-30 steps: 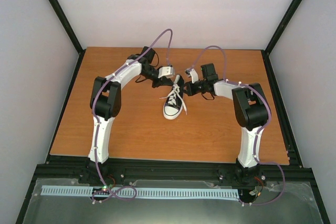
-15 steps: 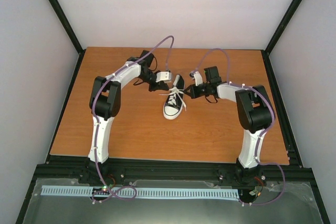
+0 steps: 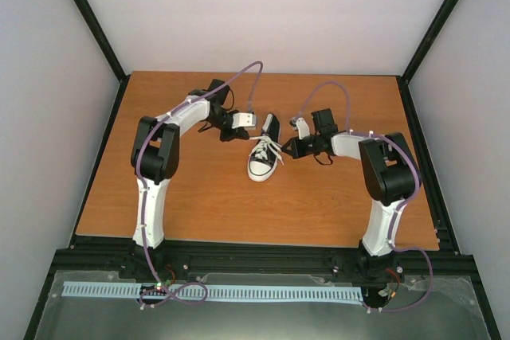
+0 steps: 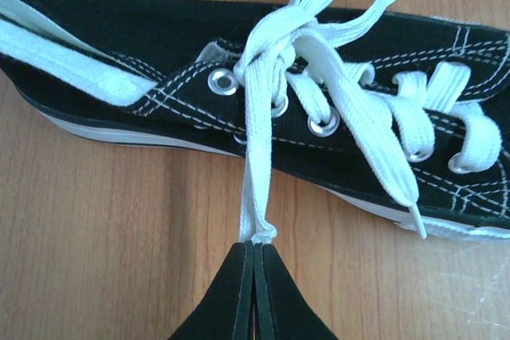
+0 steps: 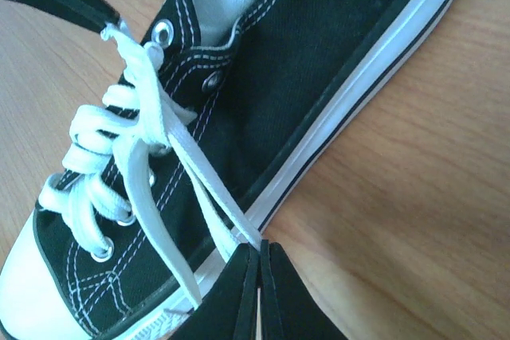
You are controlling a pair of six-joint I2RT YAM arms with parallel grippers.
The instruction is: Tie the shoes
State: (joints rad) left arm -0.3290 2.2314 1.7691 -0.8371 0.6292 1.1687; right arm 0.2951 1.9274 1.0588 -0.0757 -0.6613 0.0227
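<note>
A small black canvas sneaker (image 3: 263, 153) with white sole and toe cap lies mid-table, toe toward the arms. My left gripper (image 3: 241, 134) is left of it, shut on a folded loop of white lace (image 4: 256, 197) that runs taut to the knot in the left wrist view (image 4: 256, 242). My right gripper (image 3: 285, 150) is right of the shoe, shut on another doubled white lace strand (image 5: 215, 205), seen in the right wrist view (image 5: 260, 246). The laces cross over the tongue (image 4: 279, 37); two loose lace ends hang free.
The wooden table (image 3: 199, 197) is bounded by black frame rails and white walls. Purple cables arc over both arms near the shoe. The shoe (image 5: 279, 77) lies flat on the wood.
Both grippers have drawn apart, left going left and right going right and lower, pulling the lace loops taut. The shoe has stayed nearly in place.
</note>
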